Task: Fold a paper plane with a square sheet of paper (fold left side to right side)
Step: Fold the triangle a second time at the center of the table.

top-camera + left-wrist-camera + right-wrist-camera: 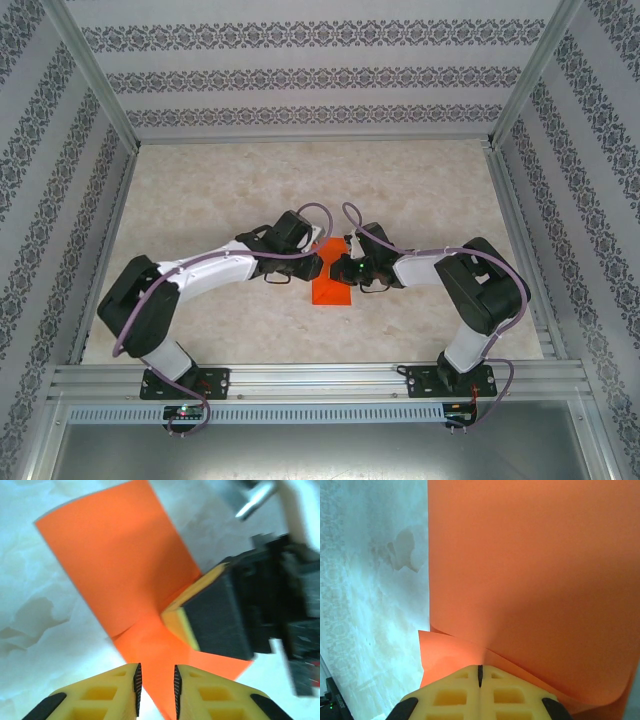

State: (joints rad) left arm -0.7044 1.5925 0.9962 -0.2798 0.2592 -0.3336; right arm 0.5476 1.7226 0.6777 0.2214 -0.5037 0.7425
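Now the closed right hand (480,670) touches the folded orange sheet (530,570).

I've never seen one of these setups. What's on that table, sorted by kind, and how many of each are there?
Robot arms: 2 (left arm, right arm)
Orange paper sheet: 1, partly folded, lying between the two arms
Total: 3
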